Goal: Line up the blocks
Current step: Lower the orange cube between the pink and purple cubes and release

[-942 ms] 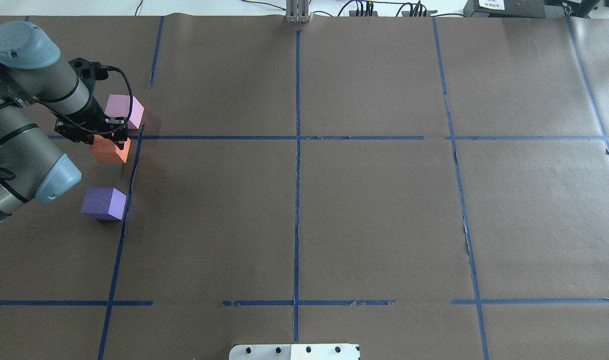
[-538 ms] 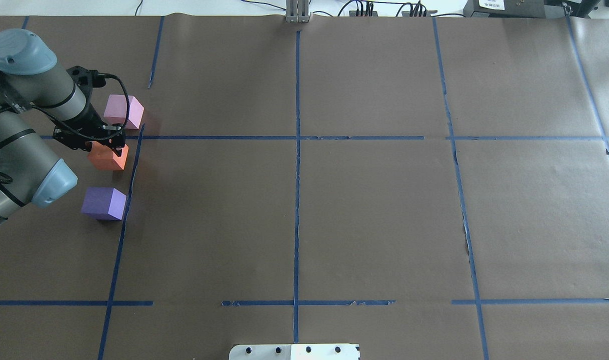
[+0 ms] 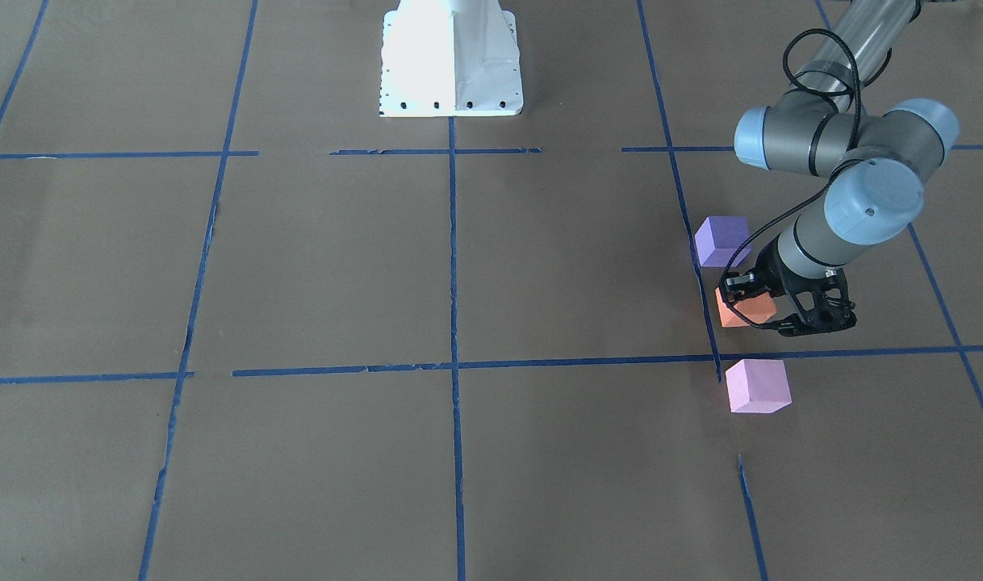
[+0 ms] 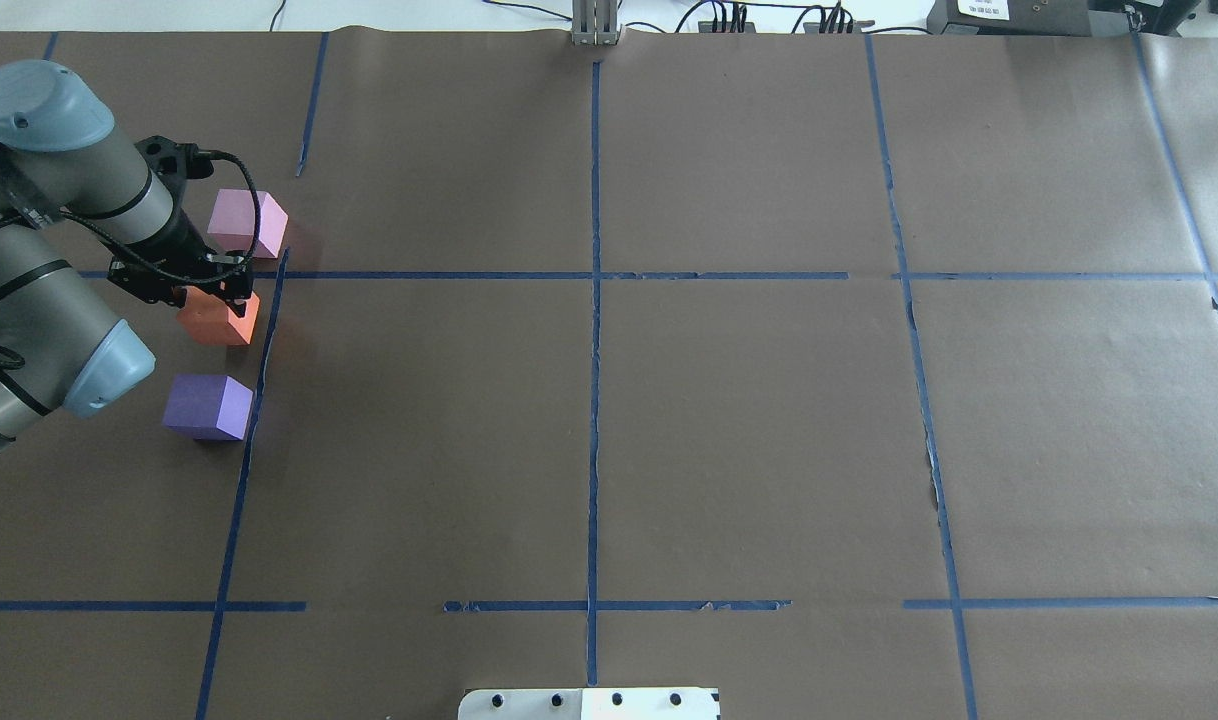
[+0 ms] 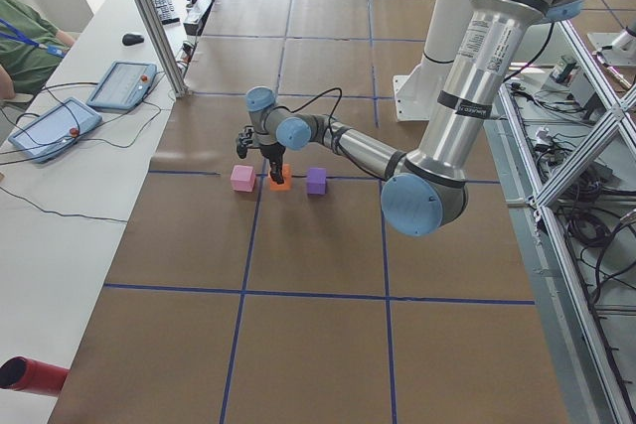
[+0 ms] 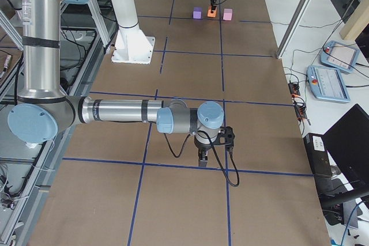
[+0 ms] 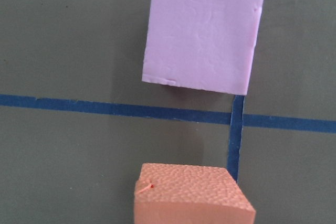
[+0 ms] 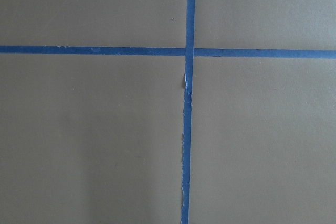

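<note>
Three foam blocks stand in a rough row by a blue tape line at the table's left. The pale pink block (image 4: 247,222) (image 3: 756,386) (image 7: 203,32) is farthest from the robot. The orange block (image 4: 219,320) (image 3: 742,313) (image 7: 189,195) is in the middle. The violet-purple block (image 4: 207,406) (image 3: 721,240) is nearest the base. My left gripper (image 4: 214,297) (image 3: 751,311) points down and is shut on the orange block, at or just above the paper. My right gripper (image 6: 202,158) shows only in the exterior right view, low over bare paper; I cannot tell if it is open or shut.
Brown paper with a grid of blue tape lines (image 4: 594,300) covers the table. The white robot base plate (image 3: 451,56) is at the near edge. An aluminium post (image 4: 594,25) and cables sit at the far edge. Tablets (image 5: 119,84) lie on a side bench.
My left gripper has carried the orange block a little toward the robot, away from the pink block and nearer the purple one. Over the last half second it barely moves.
</note>
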`<control>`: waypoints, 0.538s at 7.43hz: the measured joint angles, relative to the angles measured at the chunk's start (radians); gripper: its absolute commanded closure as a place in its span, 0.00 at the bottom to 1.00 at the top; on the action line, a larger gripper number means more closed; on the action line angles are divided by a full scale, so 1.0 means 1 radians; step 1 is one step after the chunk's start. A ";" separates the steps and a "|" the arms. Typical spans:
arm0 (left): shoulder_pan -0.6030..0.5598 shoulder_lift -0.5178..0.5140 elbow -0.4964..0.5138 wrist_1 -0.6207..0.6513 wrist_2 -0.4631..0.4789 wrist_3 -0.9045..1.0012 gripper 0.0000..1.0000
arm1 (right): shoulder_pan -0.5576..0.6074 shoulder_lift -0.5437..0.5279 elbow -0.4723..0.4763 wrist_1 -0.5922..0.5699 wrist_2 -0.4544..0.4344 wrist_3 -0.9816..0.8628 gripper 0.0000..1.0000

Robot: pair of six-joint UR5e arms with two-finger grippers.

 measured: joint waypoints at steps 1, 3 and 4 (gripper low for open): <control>0.001 0.000 0.001 0.000 -0.006 0.000 0.41 | 0.000 0.000 0.000 0.000 0.000 0.000 0.00; 0.002 0.000 0.004 -0.006 -0.009 0.001 0.00 | 0.000 0.000 0.000 0.000 0.000 0.000 0.00; 0.002 0.000 0.007 -0.019 -0.009 0.001 0.00 | 0.001 0.000 0.000 0.000 0.000 0.000 0.00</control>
